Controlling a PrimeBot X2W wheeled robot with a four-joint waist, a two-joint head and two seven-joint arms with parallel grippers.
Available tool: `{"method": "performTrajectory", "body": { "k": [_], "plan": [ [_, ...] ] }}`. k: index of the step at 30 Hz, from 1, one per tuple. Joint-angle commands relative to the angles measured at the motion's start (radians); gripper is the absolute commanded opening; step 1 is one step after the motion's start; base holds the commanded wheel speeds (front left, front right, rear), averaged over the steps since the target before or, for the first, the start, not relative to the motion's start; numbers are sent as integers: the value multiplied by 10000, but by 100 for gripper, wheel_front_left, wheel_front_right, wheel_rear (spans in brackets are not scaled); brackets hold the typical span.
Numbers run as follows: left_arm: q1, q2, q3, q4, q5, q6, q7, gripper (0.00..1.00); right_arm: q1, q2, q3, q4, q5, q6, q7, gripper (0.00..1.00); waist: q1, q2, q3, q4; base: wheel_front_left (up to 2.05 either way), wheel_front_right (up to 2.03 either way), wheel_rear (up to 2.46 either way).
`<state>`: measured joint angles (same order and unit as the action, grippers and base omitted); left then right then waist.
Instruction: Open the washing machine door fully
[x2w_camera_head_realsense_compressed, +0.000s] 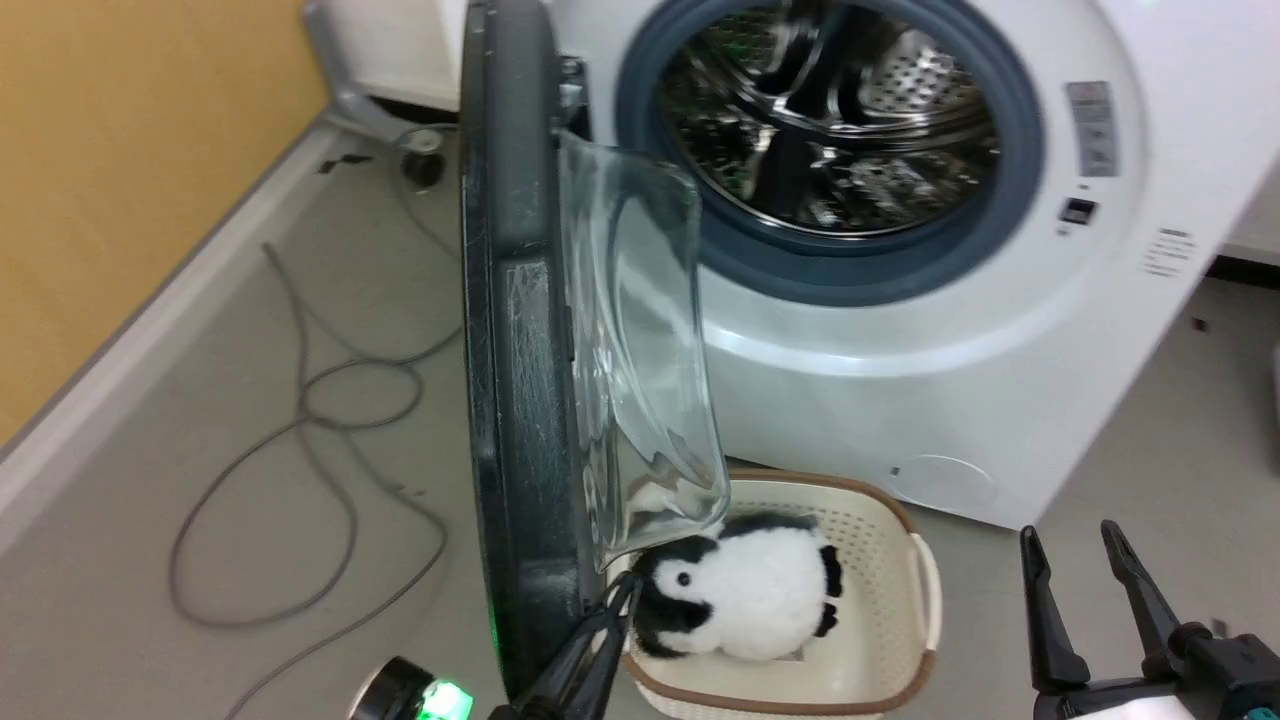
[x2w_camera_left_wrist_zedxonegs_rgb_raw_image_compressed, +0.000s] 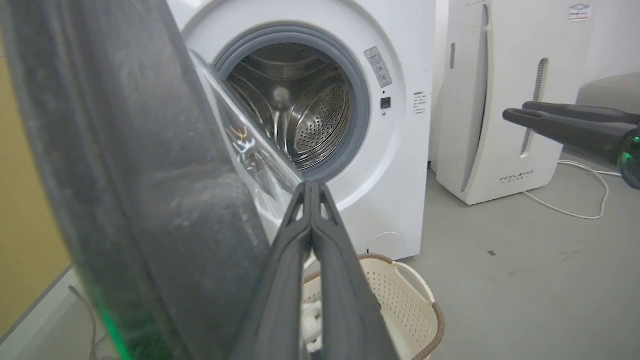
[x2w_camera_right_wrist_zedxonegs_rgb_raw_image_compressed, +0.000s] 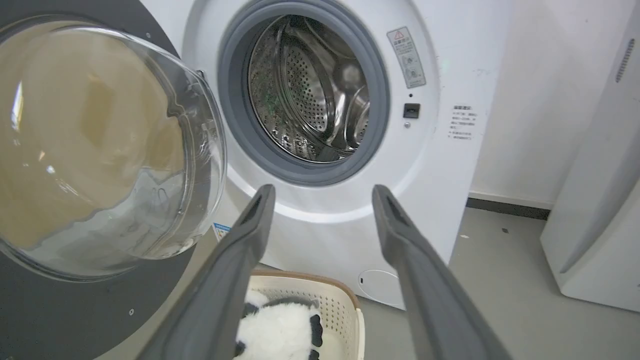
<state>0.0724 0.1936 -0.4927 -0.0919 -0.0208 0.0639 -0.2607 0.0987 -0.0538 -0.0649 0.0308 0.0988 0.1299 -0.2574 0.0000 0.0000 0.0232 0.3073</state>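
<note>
The washing machine (x2w_camera_head_realsense_compressed: 900, 380) (x2w_camera_left_wrist_zedxonegs_rgb_raw_image_compressed: 390, 200) (x2w_camera_right_wrist_zedxonegs_rgb_raw_image_compressed: 320, 230) is a white front-loader with its steel drum exposed. Its door (x2w_camera_head_realsense_compressed: 515, 330) (x2w_camera_left_wrist_zedxonegs_rgb_raw_image_compressed: 130, 190) (x2w_camera_right_wrist_zedxonegs_rgb_raw_image_compressed: 65, 300) stands swung out to the left, edge-on in the head view, with the clear glass bowl (x2w_camera_head_realsense_compressed: 640, 370) (x2w_camera_right_wrist_zedxonegs_rgb_raw_image_compressed: 100, 145) bulging toward the machine. My left gripper (x2w_camera_head_realsense_compressed: 615, 600) (x2w_camera_left_wrist_zedxonegs_rgb_raw_image_compressed: 311, 187) is shut, its fingers pressed together right beside the door's inner face near the lower rim. Off to the right, my right gripper (x2w_camera_head_realsense_compressed: 1070, 535) (x2w_camera_right_wrist_zedxonegs_rgb_raw_image_compressed: 322, 192) is open and holds nothing, well clear of the door.
A cream laundry basket (x2w_camera_head_realsense_compressed: 925, 590) (x2w_camera_left_wrist_zedxonegs_rgb_raw_image_compressed: 425, 305) (x2w_camera_right_wrist_zedxonegs_rgb_raw_image_compressed: 345, 300) holding a black-and-white plush toy (x2w_camera_head_realsense_compressed: 745, 600) (x2w_camera_right_wrist_zedxonegs_rgb_raw_image_compressed: 280, 330) sits below the door. Grey cables (x2w_camera_head_realsense_compressed: 300, 420) loop on the floor at left. A white FEELBIRD appliance (x2w_camera_left_wrist_zedxonegs_rgb_raw_image_compressed: 505, 100) stands right of the machine.
</note>
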Motion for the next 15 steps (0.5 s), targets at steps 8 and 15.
{"method": "performTrajectory", "body": {
  "k": [8,15],
  "plan": [
    [167,202,525,-63,-148,266,-11,0,-65,36,91,67,117,8,-44,100,0,0,161,1488,0,0,0],
    [-158,366,1240,248,-453,314,-11,0,-195,36,120,100,41,8,-44,100,0,0,343,1993,0,0,0]
  ]
}}
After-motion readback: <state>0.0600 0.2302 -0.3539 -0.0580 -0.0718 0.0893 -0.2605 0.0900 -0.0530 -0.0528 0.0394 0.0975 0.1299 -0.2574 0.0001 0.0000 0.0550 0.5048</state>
